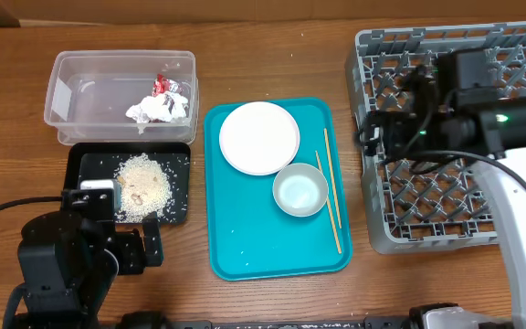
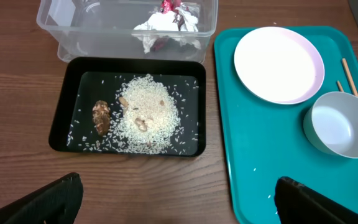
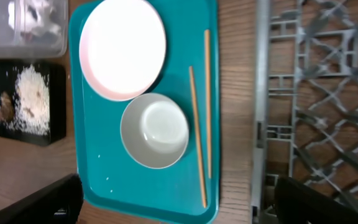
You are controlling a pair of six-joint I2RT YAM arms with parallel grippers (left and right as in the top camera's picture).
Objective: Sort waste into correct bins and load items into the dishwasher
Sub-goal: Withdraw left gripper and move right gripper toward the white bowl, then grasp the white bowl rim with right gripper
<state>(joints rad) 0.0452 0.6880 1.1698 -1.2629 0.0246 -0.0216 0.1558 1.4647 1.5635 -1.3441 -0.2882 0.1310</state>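
Observation:
The clear tub (image 1: 89,91) holds the crumpled white napkin (image 1: 153,110) and the red-and-silver foil wrapper (image 1: 164,85). The black tray (image 1: 85,164) holds a heap of rice (image 1: 142,187) and a brown lump (image 2: 100,117). On the teal tray (image 1: 245,247) lie a white plate (image 1: 259,137), a small bowl (image 1: 299,190) and two chopsticks (image 1: 331,196). The grey dish rack (image 1: 427,201) stands at the right. My left gripper (image 2: 179,210) is open and empty, above bare wood in front of the black tray. My right gripper (image 3: 182,210) is open and empty, above the rack's left edge.
The teal tray (image 2: 260,180) has a few stray rice grains. A strip of bare wood (image 3: 235,124) separates the teal tray from the rack (image 3: 316,93). My right arm (image 1: 482,119) hangs over the rack. Cables run along the table's front left.

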